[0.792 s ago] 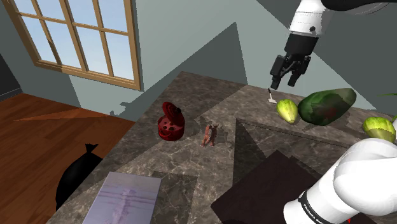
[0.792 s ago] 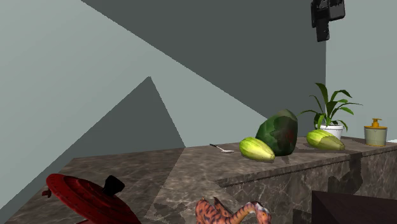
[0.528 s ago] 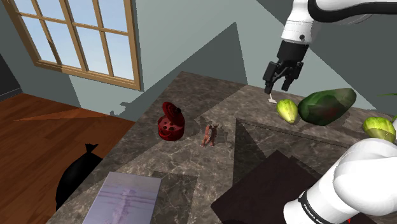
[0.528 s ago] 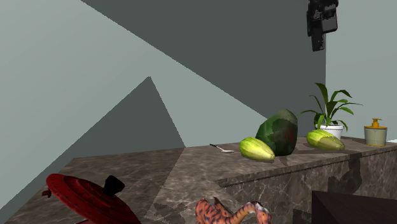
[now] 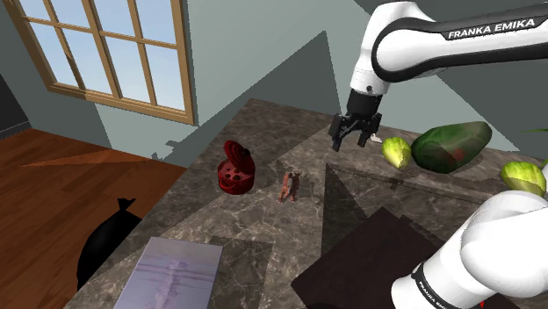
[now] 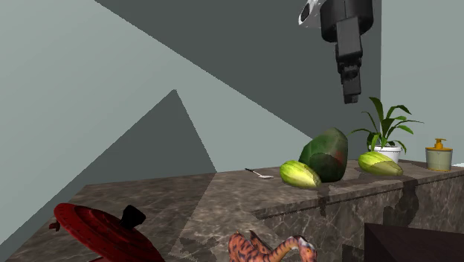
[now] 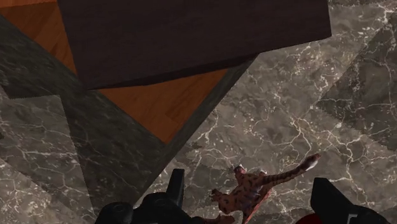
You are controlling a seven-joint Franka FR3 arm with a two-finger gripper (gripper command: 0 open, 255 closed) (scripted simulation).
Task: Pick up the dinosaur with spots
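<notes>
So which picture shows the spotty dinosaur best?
The wrist view: the dinosaur is close, spots plain. The shoulder view shows it whole but far off; the second exterior view cuts it off at its bottom edge.

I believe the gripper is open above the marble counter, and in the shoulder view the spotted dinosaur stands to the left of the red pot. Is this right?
Not quite. The shoulder view shows the spotted dinosaur to the right of the red pot, not the left. The rest holds: the gripper is open above the marble counter.
</notes>
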